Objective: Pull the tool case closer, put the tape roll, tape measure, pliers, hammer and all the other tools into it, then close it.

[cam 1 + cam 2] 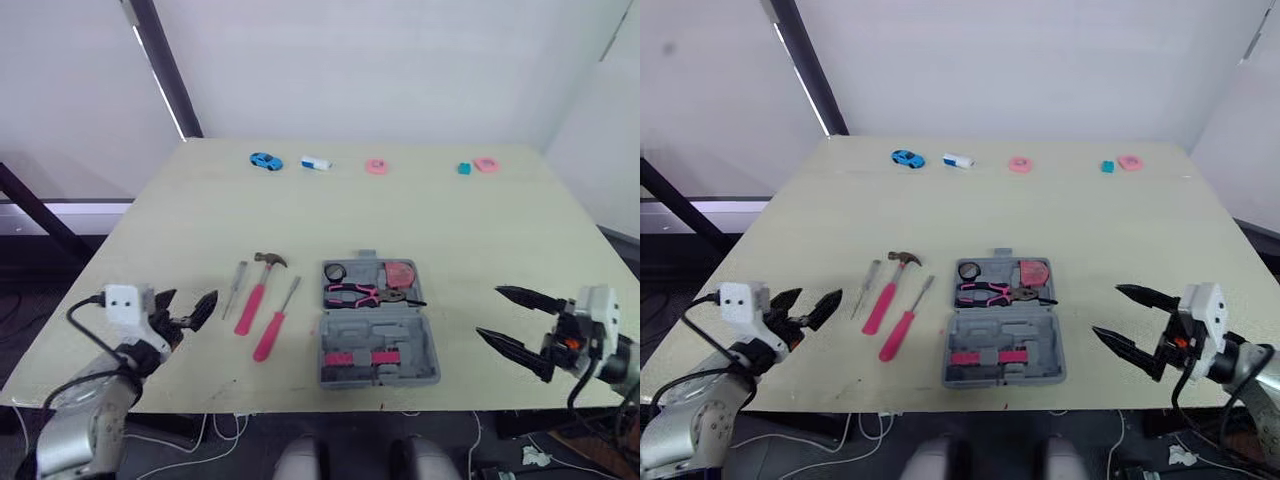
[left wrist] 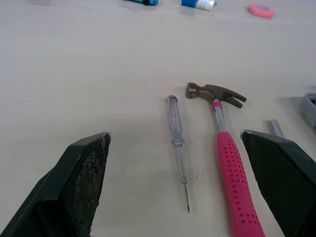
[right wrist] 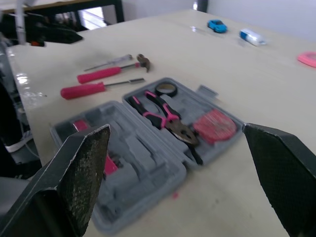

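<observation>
Lying open, the case (image 1: pixel 378 345): it is set flat on the table (image 1: pixel 450 225), near the front edge and about midway between the two arms, with both grey halves turned up.
Far half: the tape roll (image 1: pixel 334 271), pliers (image 1: pixel 360 293) and tape measure (image 1: pixel 400 273) are seated in it. The black roll is placed at the left corner and the round pink measure at the right, with the pliers laid across just in front of both.
Near half: pink bits (image 1: pixel 352 358) are seen in one slot.
Pink screwdriver (image 1: pixel 275 322): it is laid on the table between the case and the hammer (image 1: pixel 262 290), touching neither, handle toward the front edge.
Hammer: it is laid left of the case, head away from the robot, pink handle toward the front edge.
Clear screwdriver (image 1: pixel 234 288): it is laid just left of the hammer, apart from it, tip toward the front.
Left gripper (image 1: pixel 193 300): it is held low, left of the clear screwdriver, with jaws spread wide and empty.
Right gripper (image 1: pixel 488 311): it is held right of the case, well apart from it, with jaws spread wide and empty.
Far edge: a toy car (image 1: pixel 265 160), a white-and-blue item (image 1: pixel 316 163), a pink disc (image 1: pixel 376 166), a teal block (image 1: pixel 464 169) and a pink piece (image 1: pixel 487 164) are lined up.
</observation>
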